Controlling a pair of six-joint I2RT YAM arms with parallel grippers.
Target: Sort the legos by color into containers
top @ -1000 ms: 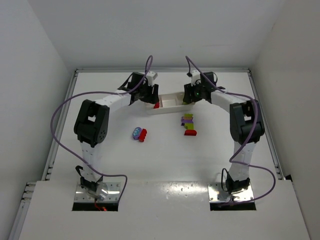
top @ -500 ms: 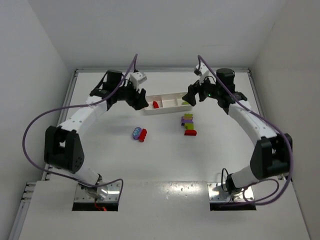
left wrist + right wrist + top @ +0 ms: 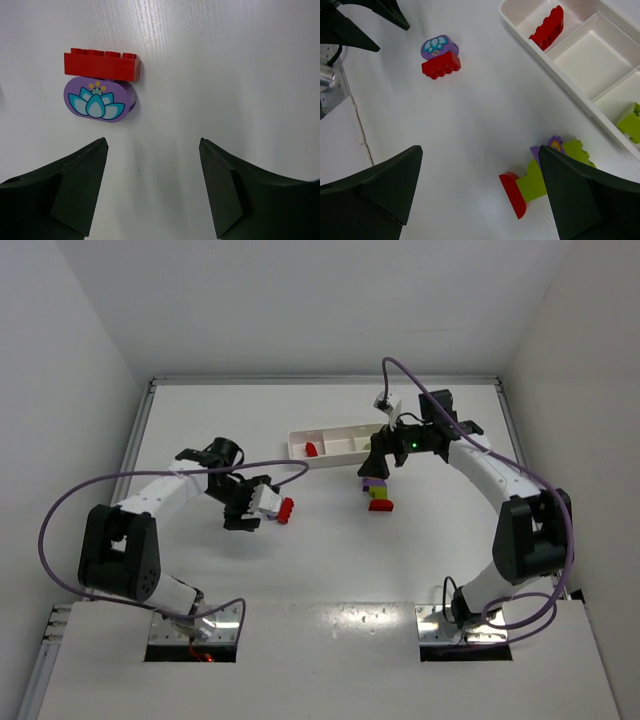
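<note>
Over the table [image 3: 225, 60], your left pincer [image 3: 152, 142] hangs open, empty, near the red-and-purple bricks [image 3: 100, 85]; your right pincer [image 3: 477, 150] gapes wide, empty, above the mixed clump [image 3: 545, 172].

White tray [image 3: 338, 445] holding a red brick [image 3: 312, 449], multicolour clump [image 3: 378, 497] near it

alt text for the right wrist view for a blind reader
A white tray at upper right holds a red brick in one compartment and a green brick in another. On the table lie a red-green-purple clump and, upper left, a red-and-purple pair, above the right gripper with its open fingers.
</note>
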